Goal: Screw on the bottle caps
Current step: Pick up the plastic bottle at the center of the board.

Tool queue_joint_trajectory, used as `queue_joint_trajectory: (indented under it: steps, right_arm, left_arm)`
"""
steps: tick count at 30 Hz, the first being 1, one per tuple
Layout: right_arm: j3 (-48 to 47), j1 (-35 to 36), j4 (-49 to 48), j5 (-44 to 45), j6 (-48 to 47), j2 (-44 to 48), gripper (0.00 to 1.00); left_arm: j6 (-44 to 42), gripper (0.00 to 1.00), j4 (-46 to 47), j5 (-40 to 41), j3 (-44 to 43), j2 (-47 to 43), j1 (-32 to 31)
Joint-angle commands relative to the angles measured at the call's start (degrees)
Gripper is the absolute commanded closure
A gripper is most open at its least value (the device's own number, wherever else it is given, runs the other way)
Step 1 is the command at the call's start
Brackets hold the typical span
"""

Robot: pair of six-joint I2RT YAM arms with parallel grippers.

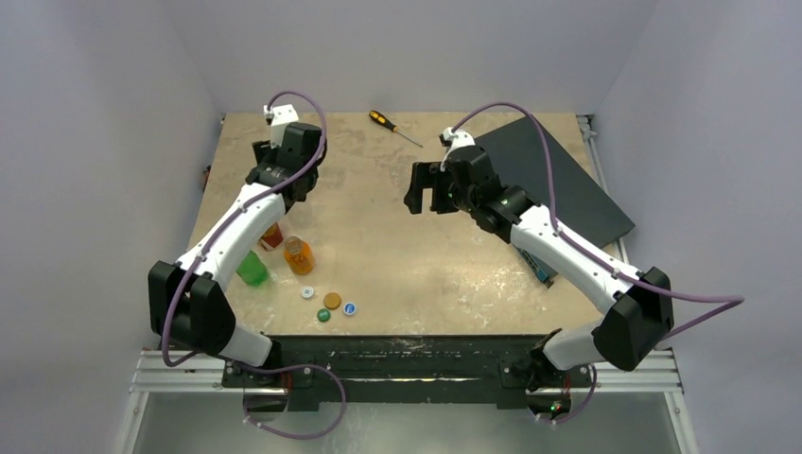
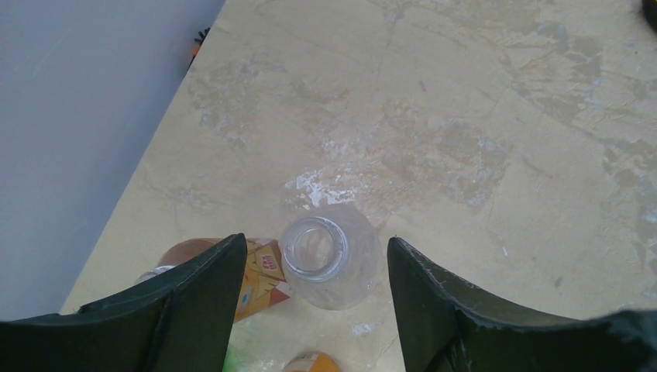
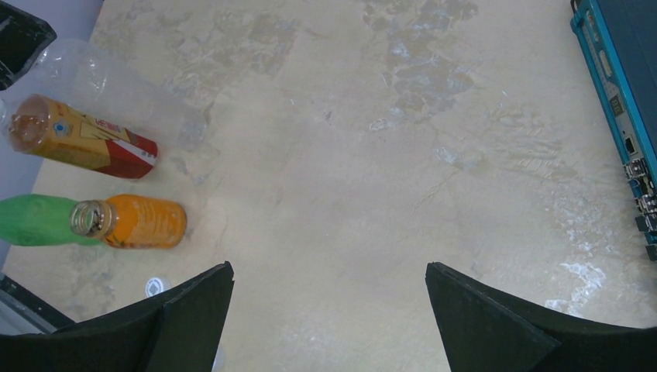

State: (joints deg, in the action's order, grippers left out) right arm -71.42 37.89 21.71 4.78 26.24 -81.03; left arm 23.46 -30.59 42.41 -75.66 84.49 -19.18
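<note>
No cap is on yet: four caps (image 1: 332, 301) lie loose, much nearer the robot's base than the left gripper (image 2: 316, 242), whose spread jaws straddle the uncapped clear bottle (image 2: 329, 260); the right gripper (image 3: 329, 267) hangs spread wide, empty.

The left arm (image 1: 222, 241) runs from its base at 7 o'clock up toward 11 o'clock. Its wrist is bent over so the left gripper (image 2: 314, 240) points downward, jaws partly spread. The right arm (image 1: 567, 251) reaches from 5 o'clock toward 12 o'clock. The right gripper (image 1: 426, 200) tilts down and toward 9 o'clock, jaws spread wide.
</note>
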Motion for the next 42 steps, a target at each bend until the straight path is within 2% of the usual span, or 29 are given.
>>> queue_joint_trajectory:
  steps: [1,7,10,11,14,17,20,25,28,35,42]
  right_arm:
    - [1.15,0.32,-1.8,-0.88,-1.12,1.65,0.01]
    - [2.17,0.4,-2.13,-1.26,-0.86,1.59,0.01]
    - [2.5,0.31,-2.38,-1.13,-0.75,1.42,0.01]
    - [2.59,0.38,-2.47,-1.09,-0.75,1.34,0.01]
    - [2.52,0.46,-2.87,-0.88,-1.32,1.15,0.01]
    - [2.49,0.59,-4.24,0.23,-3.14,1.67,0.01]
    - [3.58,0.62,-7.95,0.16,-6.17,3.38,0.01]
    - [7.66,2.02,-17.78,-4.59,-11.67,7.62,0.01]
    - [9.85,3.79,-19.83,-6.59,-15.39,8.96,0.01]
    - [11.97,7.03,-20.56,-8.6,-19.1,8.32,0.01]
    - [12.72,8.69,-20.42,-11.86,-19.9,5.46,0.01]
  left_arm:
    - [0.91,0.37,5.21,1.6,3.62,-0.45,0.99]
    - [1.14,0.46,6.97,1.64,4.91,0.61,1.47]
    - [0.84,0.53,7.4,1.89,4.89,1.2,1.69]
    - [0.39,0.6,7.95,1.57,4.84,1.32,1.69]
    - [-1.49,0.87,8.31,-1.01,3.42,1.83,1.69]
    - [-3.91,1.0,8.79,-8.29,0.99,2.2,1.61]
    - [-4.18,1.0,4.81,-18.38,-5.47,3.69,1.6]
    - [-4.65,1.0,-4.5,-42.0,-15.9,6.91,1.51]
    - [-5.43,1.0,-9.75,-52.08,-19.2,7.43,1.34]
    - [-5.8,1.0,-12.98,-67.16,-18.89,3.52,0.62]
    - [-5.41,1.0,-13.53,-74.11,-18.86,0.34,-0.16]
